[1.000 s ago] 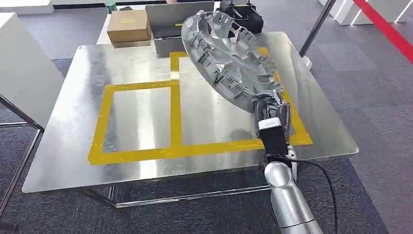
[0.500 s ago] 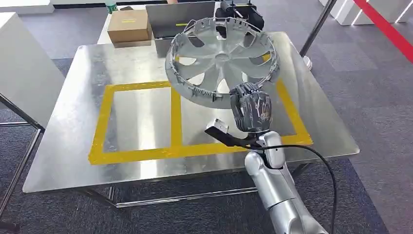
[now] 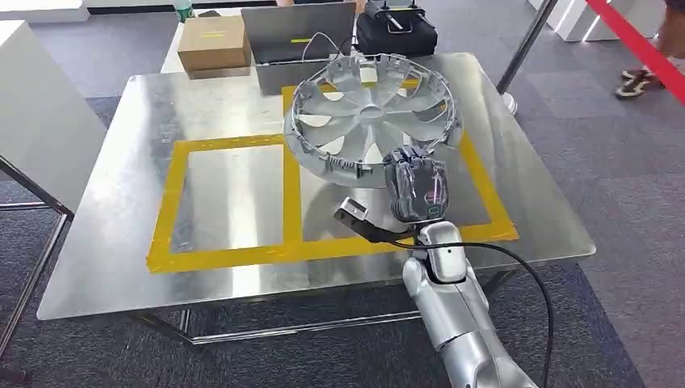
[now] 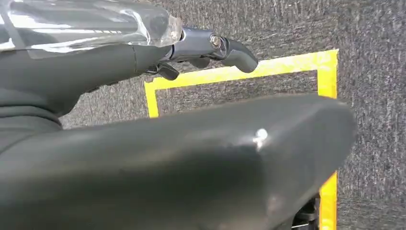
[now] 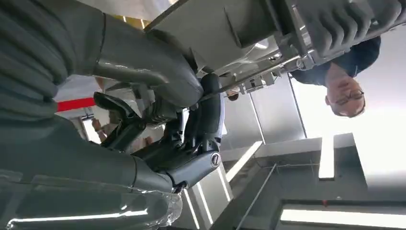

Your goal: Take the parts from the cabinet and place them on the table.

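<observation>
A silver wheel cover [image 3: 371,113] lies nearly flat, open side up, over the right yellow-taped rectangle [image 3: 487,202] of the steel table [image 3: 121,242]. My right hand [image 3: 416,184] grips its near rim with the fingers over it. I cannot tell whether its far edge touches the tabletop. The right wrist view shows the same hand [image 5: 182,120] with its fingers wrapped on the grey rim [image 5: 230,28]. My left hand [image 4: 206,48] hangs over dark carpet with yellow floor tape, holding nothing, fingers loosely apart.
A cardboard box [image 3: 212,42], a grey laptop-like case [image 3: 295,36] and a black bag [image 3: 396,32] stand along the table's far edge. The left taped rectangle [image 3: 230,198] is bare. A white cabinet side [image 3: 36,121] is at left. A person's foot [image 3: 638,81] is at far right.
My right wrist has turned, swinging the wheel cover from steeply tilted on edge to nearly flat and lower over the right taped rectangle. A person's foot has come in at the top right.
</observation>
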You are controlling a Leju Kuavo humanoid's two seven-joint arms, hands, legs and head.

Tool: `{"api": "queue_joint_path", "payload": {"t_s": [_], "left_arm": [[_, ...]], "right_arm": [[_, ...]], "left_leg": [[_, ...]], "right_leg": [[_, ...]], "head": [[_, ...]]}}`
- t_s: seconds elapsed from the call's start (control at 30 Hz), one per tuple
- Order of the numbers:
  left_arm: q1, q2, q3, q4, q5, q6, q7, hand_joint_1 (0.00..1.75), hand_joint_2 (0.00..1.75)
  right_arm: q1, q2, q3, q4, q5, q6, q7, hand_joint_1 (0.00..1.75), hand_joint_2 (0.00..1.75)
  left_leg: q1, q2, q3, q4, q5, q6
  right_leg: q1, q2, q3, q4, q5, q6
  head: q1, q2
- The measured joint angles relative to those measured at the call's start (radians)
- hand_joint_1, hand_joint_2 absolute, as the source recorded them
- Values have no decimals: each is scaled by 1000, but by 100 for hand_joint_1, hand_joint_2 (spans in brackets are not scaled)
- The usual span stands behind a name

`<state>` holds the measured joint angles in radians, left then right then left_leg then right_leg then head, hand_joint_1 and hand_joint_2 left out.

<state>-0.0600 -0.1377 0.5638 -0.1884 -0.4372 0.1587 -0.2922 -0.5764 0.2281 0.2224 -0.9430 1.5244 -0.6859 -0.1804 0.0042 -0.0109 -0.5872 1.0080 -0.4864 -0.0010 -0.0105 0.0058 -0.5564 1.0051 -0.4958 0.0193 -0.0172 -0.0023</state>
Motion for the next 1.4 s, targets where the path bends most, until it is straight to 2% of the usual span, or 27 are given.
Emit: {"api": "queue_joint_path", "payload": {"t_s": [0.23,0.53,0.63,1.07,1.4], "left_arm": [[0,-13,8,0,0,3,7,0,0],[0,-21,20,0,-6,9,11,0,0],[0,-23,22,0,-12,9,14,0,0],[0,-27,33,0,-14,15,13,0,0],[0,-28,35,0,-33,17,19,0,0]], "right_arm": [[-26,-6,-1,39,11,0,44,175,175],[-78,-12,-1,155,19,0,93,175,175],[-89,-17,-2,184,-4,19,95,175,175],[-177,-21,-22,384,-26,2,127,175,175],[-222,-28,-19,510,-88,-5,149,175,175]], "left_leg": [[0,0,0,0,0,0],[0,0,0,0,0,0],[0,0,0,0,0,0],[0,0,0,0,0,0],[0,0,0,0,0,0]], "right_leg": [[0,0,0,0,0,0],[0,0,0,0,0,0],[0,0,0,0,0,0],[0,0,0,0,0,0],[0,0,0,0,0,0]], "head": [[0,0],[0,0],[0,0],[0,0],[0,0]]}}
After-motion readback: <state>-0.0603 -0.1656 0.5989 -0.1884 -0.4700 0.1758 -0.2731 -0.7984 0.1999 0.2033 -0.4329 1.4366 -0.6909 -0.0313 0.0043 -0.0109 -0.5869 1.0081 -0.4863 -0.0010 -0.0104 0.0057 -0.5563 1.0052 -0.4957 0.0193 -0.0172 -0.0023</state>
